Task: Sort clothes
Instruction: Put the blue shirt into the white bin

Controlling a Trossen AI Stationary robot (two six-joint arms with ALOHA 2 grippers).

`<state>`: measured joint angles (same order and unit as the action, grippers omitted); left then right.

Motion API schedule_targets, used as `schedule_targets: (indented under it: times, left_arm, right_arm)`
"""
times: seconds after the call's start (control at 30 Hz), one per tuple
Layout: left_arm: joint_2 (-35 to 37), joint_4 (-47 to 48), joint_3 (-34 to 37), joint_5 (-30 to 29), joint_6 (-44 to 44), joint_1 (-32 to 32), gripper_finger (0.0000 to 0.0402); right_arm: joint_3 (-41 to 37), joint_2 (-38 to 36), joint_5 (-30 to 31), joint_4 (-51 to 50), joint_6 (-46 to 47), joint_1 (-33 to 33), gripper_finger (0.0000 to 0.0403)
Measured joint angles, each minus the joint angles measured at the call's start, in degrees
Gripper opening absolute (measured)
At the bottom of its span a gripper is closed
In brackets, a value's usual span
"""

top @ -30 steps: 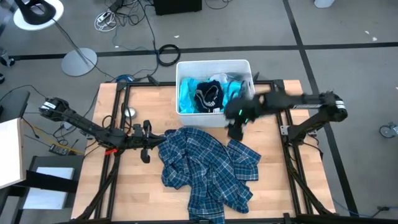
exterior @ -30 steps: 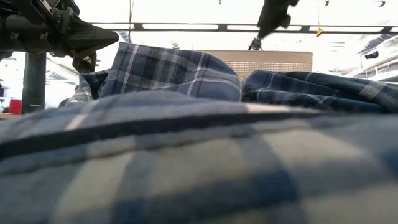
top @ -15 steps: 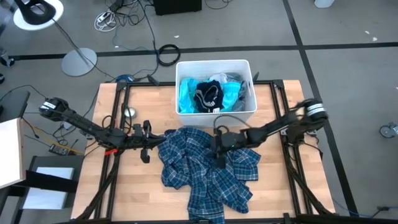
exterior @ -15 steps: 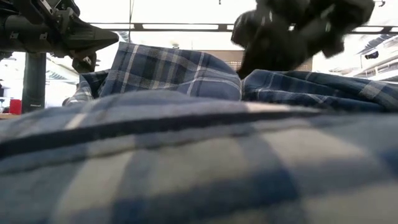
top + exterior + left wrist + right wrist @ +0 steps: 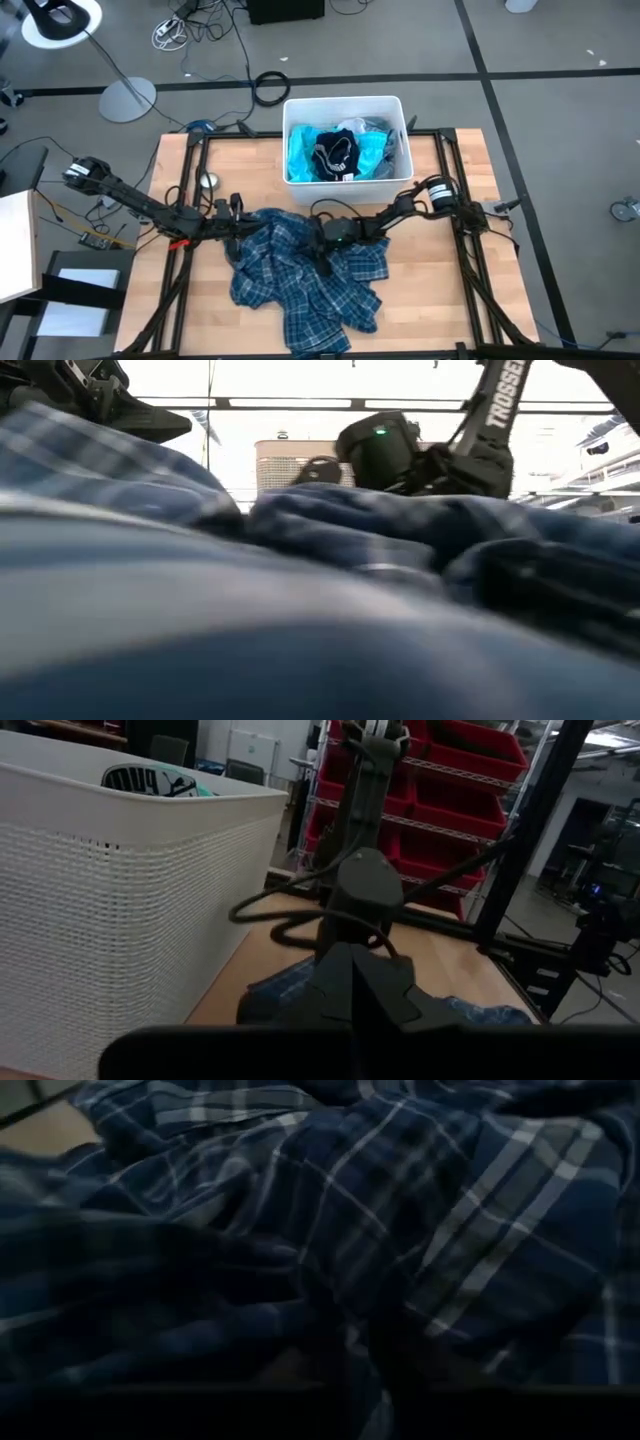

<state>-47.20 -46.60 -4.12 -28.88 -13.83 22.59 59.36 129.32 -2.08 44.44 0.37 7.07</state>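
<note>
A blue-and-white plaid shirt [image 5: 300,280] lies crumpled in a heap on the middle of the wooden table. My right gripper [image 5: 322,250] reaches in from the right and is sunk into the heap's top, shut on plaid cloth [image 5: 330,1280]. My left gripper [image 5: 237,235] is shut [image 5: 352,982] and stands at the heap's left edge. A turquoise shirt [image 5: 300,150] and a dark garment [image 5: 335,150] lie in the white bin [image 5: 290,110] at the table's far edge. My right gripper has a bunched fold of plaid cloth [image 5: 345,1335] between its two fingers, near the heap's top middle. It comes slanting down from the table's right. The heap rests on the table. My left gripper is at the heap's edge; I cannot tell whether it touches the cloth.
The white bin's woven wall [image 5: 120,900] stands close to my left gripper on its far side. Bare wood [image 5: 430,290] shows to the right of the heap and at the near left [image 5: 200,300]. Black frame rails [image 5: 470,270] run along both table sides.
My right gripper has gone from the bin's near right corner down and toward the table's left, into the plaid heap. The heap has slid toward the left edge and bunched up narrower, its left side now reaching my left gripper.
</note>
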Motion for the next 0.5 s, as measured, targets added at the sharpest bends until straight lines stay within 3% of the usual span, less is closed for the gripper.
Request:
schedule_targets:
  times: [0.07,0.17,0.5]
  left_arm:
    - [0.0,0.1,0.0,0.0,0.0,0.0,0.0002]
    - [0.0,0.7,0.0,0.0,-0.3,0.0,0.0002]
    - [0.0,1.7,0.0,-0.1,-1.4,0.0,0.0002]
  right_arm:
    - [3.0,0.6,-2.1,-0.8,-2.8,-0.4,0.0021]
    - [5.0,-1.9,-2.7,-6.0,-6.2,-1.5,0.0019]
    - [12.5,-25.8,5.4,-33.4,-23.9,-4.8,0.0012]
